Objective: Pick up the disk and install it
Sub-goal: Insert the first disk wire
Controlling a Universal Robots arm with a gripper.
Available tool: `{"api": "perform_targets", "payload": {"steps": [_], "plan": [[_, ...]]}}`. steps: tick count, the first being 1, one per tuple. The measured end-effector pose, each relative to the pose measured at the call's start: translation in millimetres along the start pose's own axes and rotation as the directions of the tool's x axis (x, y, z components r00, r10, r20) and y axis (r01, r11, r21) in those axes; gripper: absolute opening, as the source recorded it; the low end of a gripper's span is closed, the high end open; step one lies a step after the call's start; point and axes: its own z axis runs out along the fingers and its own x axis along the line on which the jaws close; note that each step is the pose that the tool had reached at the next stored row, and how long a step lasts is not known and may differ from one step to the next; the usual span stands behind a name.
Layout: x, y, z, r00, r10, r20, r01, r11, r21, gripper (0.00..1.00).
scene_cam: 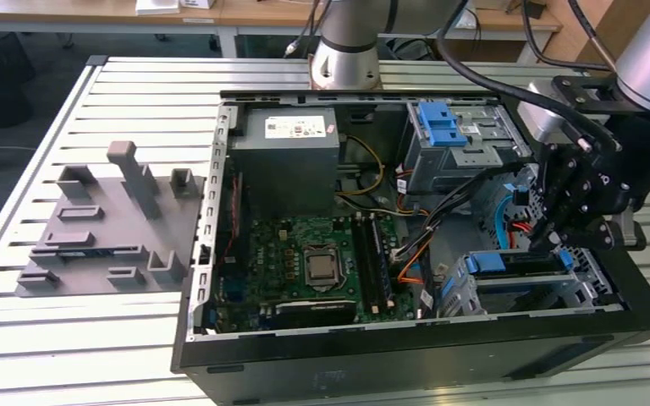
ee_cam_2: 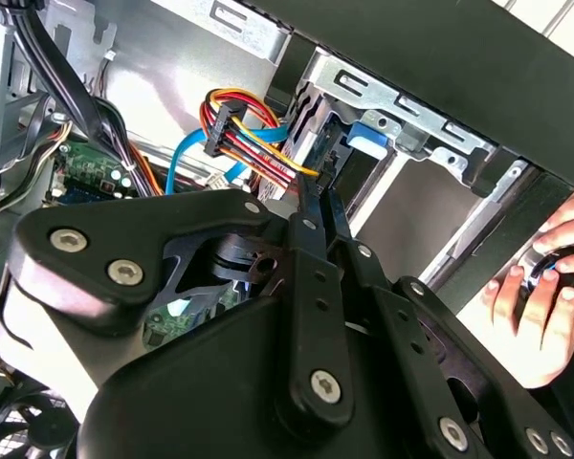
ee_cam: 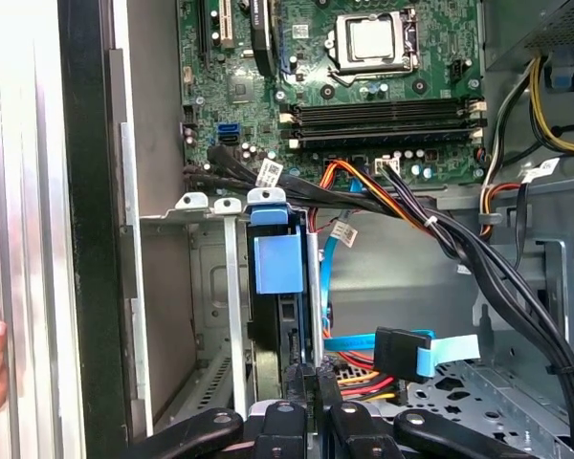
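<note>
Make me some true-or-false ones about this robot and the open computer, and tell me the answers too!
1. The computer case is open, showing a green motherboard. True.
2. The gripper is over the grey fixture. False: it is at the drive cage, on the exterior view's right.
3. The disk, in its blue carrier, stands inside that cage. True.
4. A big fan covers the processor. False: the processor is bare.
5. A person's hand is near the case's outside. True.

Slatted metal table (scene_cam: pixel 31 338), wooden desks (scene_cam: pixel 257 13) behind, dark floor (scene_cam: pixel 20 135), even daylight
</note>
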Motion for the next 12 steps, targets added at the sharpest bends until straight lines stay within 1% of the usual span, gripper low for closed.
{"api": "perform_targets", "payload": {"steps": [12], "plan": [[0.7,0.0,4.2,1.0,0.001,0.0002,-0.001,1.0,-0.0006,0.16]]}}
